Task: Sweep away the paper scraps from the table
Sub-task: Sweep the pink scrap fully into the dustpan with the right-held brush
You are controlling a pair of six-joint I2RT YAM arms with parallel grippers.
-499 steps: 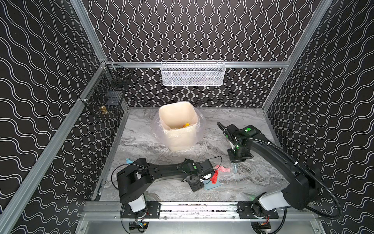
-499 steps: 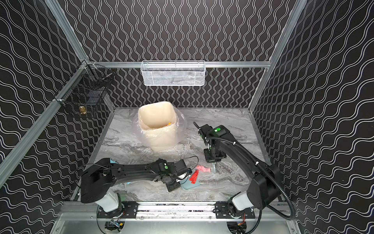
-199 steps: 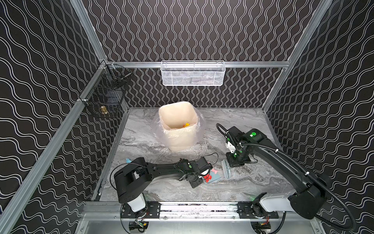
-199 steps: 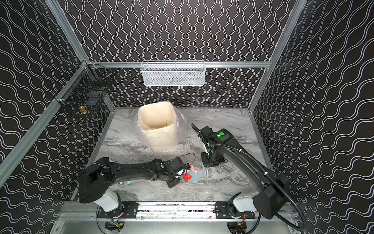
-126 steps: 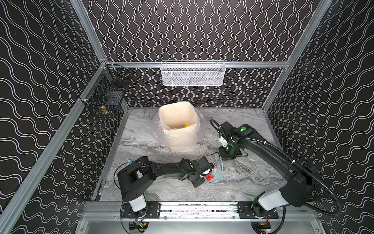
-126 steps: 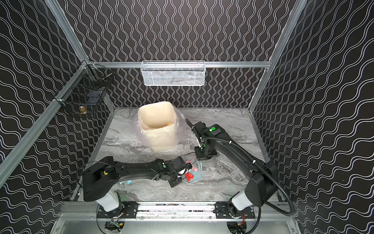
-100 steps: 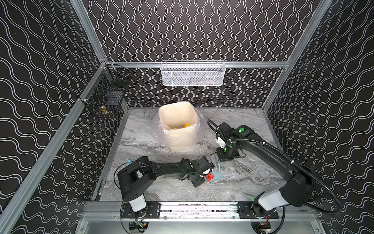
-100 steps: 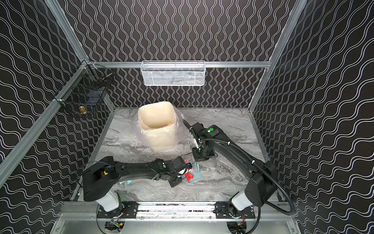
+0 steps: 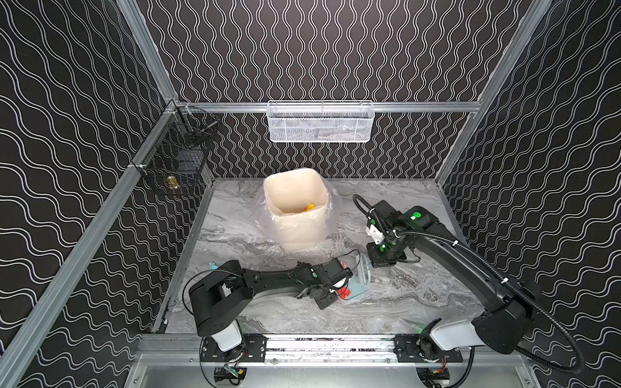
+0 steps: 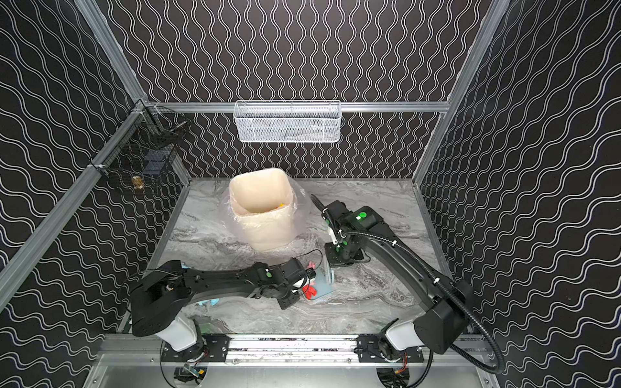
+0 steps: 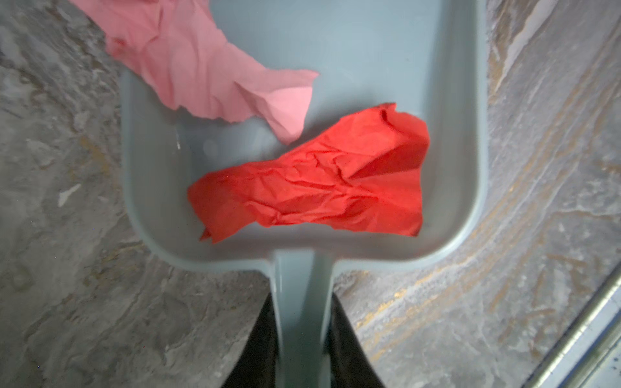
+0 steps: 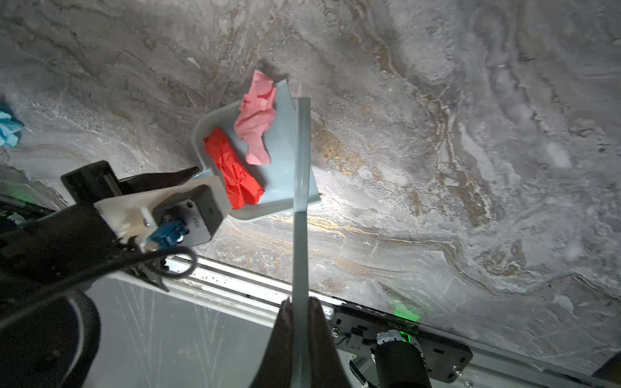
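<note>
**Two scraps in the pan, two blue wads left to fetch**

Of the paper scraps, a light blue scrap (image 9: 212, 266) lies at the left edge of the table (image 9: 420, 295), behind the left arm and well apart from the dustpan. The right wrist view shows it too. Further along, the lined bin (image 9: 295, 231) at the back holds yellow scraps (image 9: 309, 206), so part of the job looks done.

In front of the bin, the left gripper (image 11: 302, 352) is pinched on the handle of the dustpan (image 11: 353, 50), which rests on the marble. A red scrap (image 11: 319, 188) lies wholly inside, against the back wall. A pink scrap (image 11: 201, 67) drapes over one side wall and lies partly out on the table.

At the pan's open mouth stands the brush (image 12: 300, 201), with the right gripper (image 12: 299, 310) clamped on its handle. Whether the bristles touch the table cannot be told.

This sweep seems close to finished. The pink scrap needs a last nudge inward, the pan then has to be tipped into the bin, and two blue wads remain. Besides a second light blue scrap in front of the left arm, no others show on the bare marble, though the arms hide some of it.
</note>
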